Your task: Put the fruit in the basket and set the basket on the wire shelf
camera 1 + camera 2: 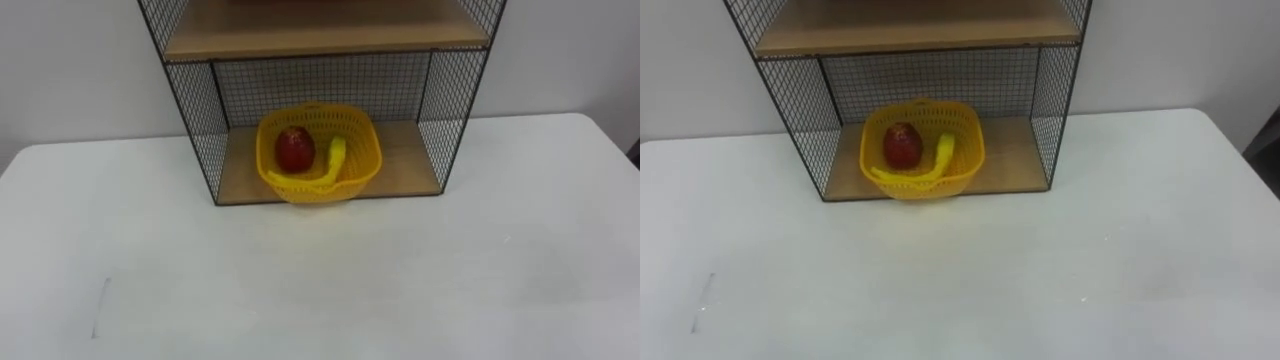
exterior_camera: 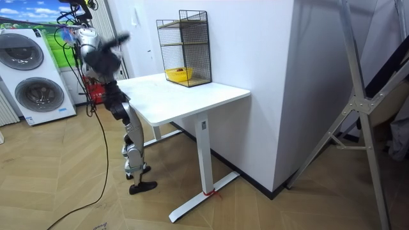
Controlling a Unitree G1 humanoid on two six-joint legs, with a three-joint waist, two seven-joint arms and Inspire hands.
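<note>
The robot stands on the wood floor at the end of the white desk [image 1: 450,260], on the room view's left. It is blurry there, but one hand is open; I cannot tell if the other is open or closed.

The near part of the desk has a thin dark mark [image 1: 100,305] on the left.

Farther back, the wire shelf [image 1: 195,110] stands on the desk, by the white wall [image 1: 70,70]. The yellow basket [image 1: 370,165] sits in the bottom part of the shelf, on the wood board. Its front sticks out a little past the board's edge.

A red apple [image 1: 295,149] lies in the basket on the left. A yellow banana [image 1: 335,160] lies just beside it, curving along the front. Another wood board [image 1: 320,30] is above the basket.
</note>
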